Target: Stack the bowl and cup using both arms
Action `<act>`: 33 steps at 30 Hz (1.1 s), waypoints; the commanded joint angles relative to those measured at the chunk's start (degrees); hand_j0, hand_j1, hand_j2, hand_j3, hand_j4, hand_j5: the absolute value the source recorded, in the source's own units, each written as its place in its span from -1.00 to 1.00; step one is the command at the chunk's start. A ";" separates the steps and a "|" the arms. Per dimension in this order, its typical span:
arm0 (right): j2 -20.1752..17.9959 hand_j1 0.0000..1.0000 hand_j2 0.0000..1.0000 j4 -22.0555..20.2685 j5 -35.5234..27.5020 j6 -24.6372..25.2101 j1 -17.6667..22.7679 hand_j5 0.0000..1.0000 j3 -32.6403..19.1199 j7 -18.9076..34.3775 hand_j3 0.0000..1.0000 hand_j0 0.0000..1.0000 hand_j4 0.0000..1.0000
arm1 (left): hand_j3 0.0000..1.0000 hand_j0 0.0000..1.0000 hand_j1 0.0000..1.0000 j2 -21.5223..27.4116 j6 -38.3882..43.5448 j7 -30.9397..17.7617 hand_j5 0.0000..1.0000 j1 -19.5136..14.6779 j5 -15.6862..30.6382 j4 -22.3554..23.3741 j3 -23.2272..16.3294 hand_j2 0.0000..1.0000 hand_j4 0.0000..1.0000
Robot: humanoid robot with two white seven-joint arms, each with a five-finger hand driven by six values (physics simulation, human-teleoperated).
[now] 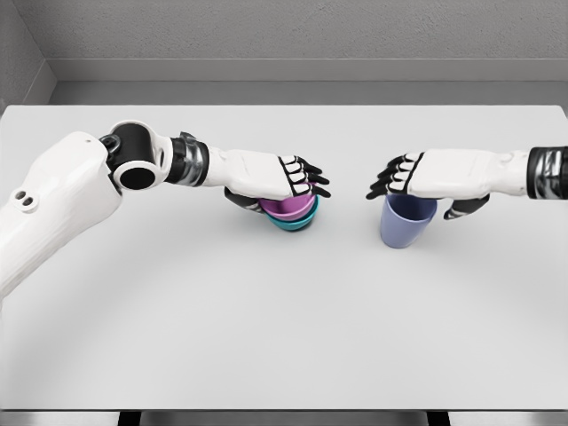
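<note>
The wide white surface takes up nearly all there is to see, and it leaves plenty of open room: bare top stretches out in front of both sets of fingers toward the near edge, and behind them toward the far edge by the grey wall, so neither arm looks hemmed in and nothing sits close to a drop. The left hand comes across from its bulky white arm and lies over a magenta bowl nested in a teal bowl; the fingers drape over the top while the thumb curls at the near side, though I cannot tell whether they are closed on the rim of the upper bowl, or how firm any hold is. To the right of those fingers, across a clear gap, the right hand sits atop a periwinkle cup, which stands upright directly beneath it; its fingers reach past the far rim and the thumb hooks the other side, seemingly clamped on the cup's mouth. I'd judge all three pieces to be light, rigid, smooth-walled plastic, apt to slip if pinched only at the lip, so a hold wrapping further down the wall would be safer. The cup tapers downward and could tip easily; the bowls sit low and stable.
</note>
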 commanded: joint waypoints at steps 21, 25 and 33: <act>1.65 1.00 1.00 0.09 0.66 0.15 -0.26 1.00 1.58 -0.02 1.00 1.00 1.00 | 1.00 1.00 1.00 -1.06 0.15 0.28 1.00 -0.09 0.71 1.18 -0.02 1.00 1.00; 1.65 1.00 1.00 0.09 0.66 0.15 -0.18 1.00 1.66 -0.02 1.00 1.00 1.00 | 1.00 1.00 1.00 -1.41 0.15 0.28 1.00 0.00 0.62 1.45 -0.11 1.00 1.00; 1.56 1.00 1.00 0.09 0.66 0.15 -0.18 1.00 1.66 -0.02 1.00 1.00 1.00 | 1.00 1.00 1.00 -2.73 0.15 0.28 1.00 0.17 0.27 2.41 -0.90 1.00 1.00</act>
